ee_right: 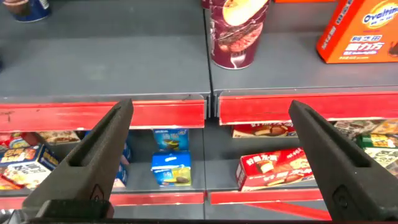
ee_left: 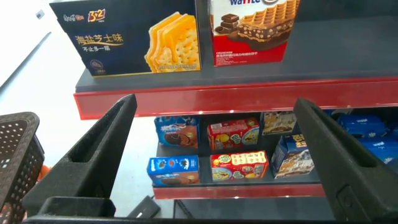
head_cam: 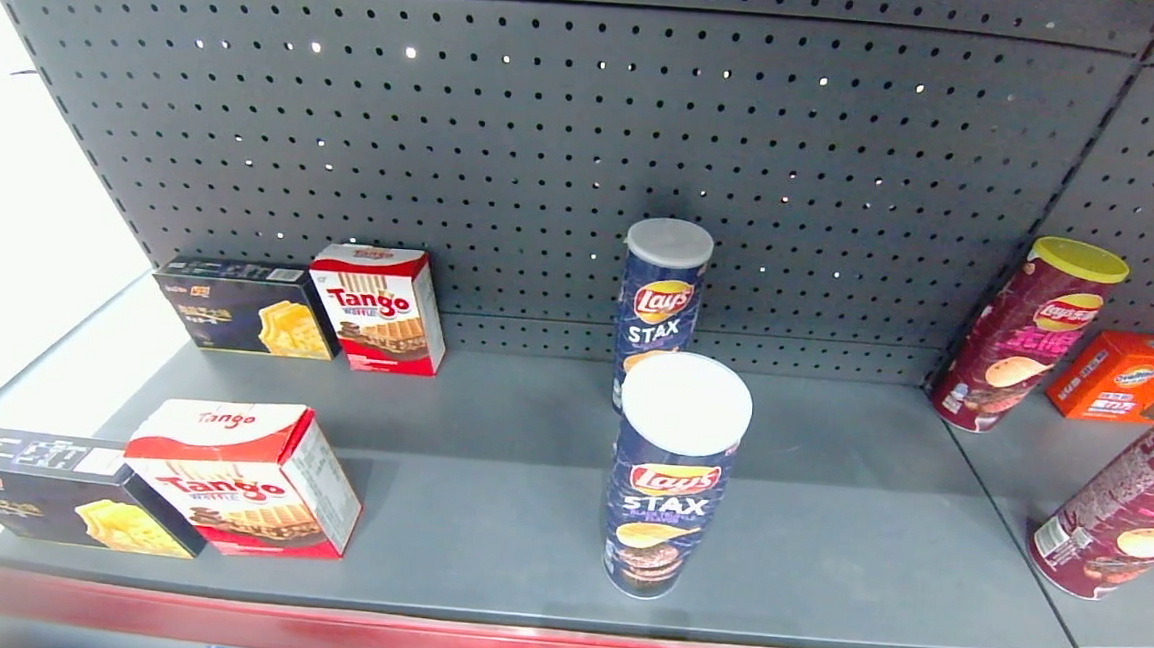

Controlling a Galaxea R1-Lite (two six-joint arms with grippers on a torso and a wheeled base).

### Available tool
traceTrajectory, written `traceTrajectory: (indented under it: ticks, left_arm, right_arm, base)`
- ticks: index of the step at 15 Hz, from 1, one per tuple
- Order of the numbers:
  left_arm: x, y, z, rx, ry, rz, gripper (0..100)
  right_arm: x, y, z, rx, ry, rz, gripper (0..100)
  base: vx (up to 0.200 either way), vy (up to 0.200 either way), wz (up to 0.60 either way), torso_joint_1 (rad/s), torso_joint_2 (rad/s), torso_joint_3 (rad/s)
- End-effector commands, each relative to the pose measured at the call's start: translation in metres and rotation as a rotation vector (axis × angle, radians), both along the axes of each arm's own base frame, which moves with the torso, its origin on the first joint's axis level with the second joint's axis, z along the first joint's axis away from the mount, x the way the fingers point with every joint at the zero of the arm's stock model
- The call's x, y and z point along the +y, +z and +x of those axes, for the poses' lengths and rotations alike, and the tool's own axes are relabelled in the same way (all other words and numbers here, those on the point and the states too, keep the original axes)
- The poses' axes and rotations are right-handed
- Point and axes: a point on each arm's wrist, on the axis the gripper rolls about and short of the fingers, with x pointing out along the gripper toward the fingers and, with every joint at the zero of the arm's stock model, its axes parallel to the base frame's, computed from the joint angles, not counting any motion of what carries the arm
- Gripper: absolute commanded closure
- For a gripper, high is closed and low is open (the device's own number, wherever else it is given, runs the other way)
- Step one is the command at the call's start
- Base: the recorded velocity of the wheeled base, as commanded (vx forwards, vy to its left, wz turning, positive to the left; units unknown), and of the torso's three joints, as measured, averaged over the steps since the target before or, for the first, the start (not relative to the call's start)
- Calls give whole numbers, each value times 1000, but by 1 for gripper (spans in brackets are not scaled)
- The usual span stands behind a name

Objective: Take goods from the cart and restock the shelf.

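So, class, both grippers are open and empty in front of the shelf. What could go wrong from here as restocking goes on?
1. The front blue can stands upright near the front edge of the shelf. A nudge while goods are placed beside it could tip it off.
2. The left gripper and right gripper face the red lip. An arm rising with goods might catch it.

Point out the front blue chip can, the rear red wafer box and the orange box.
front blue chip can [head_cam: 669,495], head view, its label.
rear red wafer box [head_cam: 382,317], head view, its front face.
orange box [head_cam: 1129,383], head view, its front face.
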Motion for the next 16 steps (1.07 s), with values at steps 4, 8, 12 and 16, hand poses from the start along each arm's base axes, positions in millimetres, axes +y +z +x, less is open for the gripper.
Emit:
traceTrajectory:
  ticks: [4, 8, 12, 16]
  left_arm:
    - [0, 0, 0, 2, 0, 1, 0]
    - [0, 0, 0, 1, 6, -35, 0]
    - [0, 0, 0, 2, 0, 8, 0]
    - [0, 0, 0, 1, 10, -45, 0]
  right_arm:
    - [0, 0, 0, -1, 8, -7, 0]
    - [0, 0, 0, -1, 9, -7, 0]
    - [0, 0, 0, -1, 9, -7, 0]
    - [0, 0, 0, -1, 9, -7, 0]
  base:
    - [0, 0, 0, 0, 0, 0]
    - [-100, 0, 0, 0, 1, 0]
    - [0, -100, 0, 8, 2, 0]
    - [0, 0, 0, 0, 0, 0]
